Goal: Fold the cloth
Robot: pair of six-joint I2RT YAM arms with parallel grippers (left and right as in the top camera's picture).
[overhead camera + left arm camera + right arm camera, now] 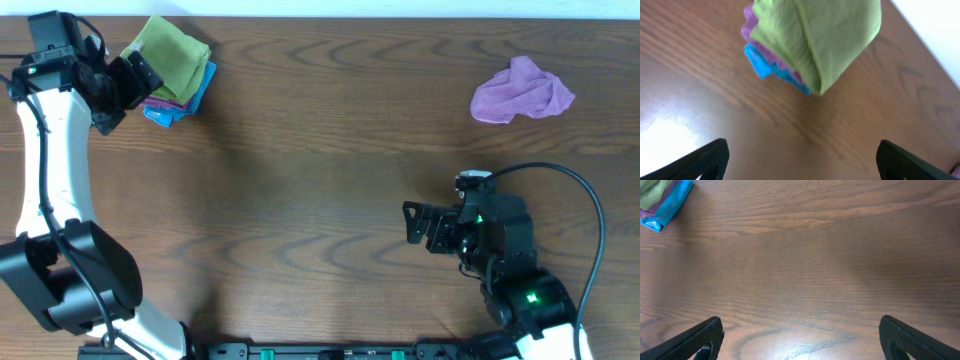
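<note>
cloth [170, 48] folded, lying on top of a stack at the table's [320, 150] far-left corner, over a purple layer [747, 29] and a blue cloth [162, 113]. left gripper [133, 76] just beside it, jaws wide, empty. right gripper [410, 223] open too, well apart. crumpled purple cloth [520, 92] far right.

Left hand [802, 160] and right hand [800, 340] are black, on white-linked arms [45, 150] with black cables [592, 225], green lights [533, 297].
</note>
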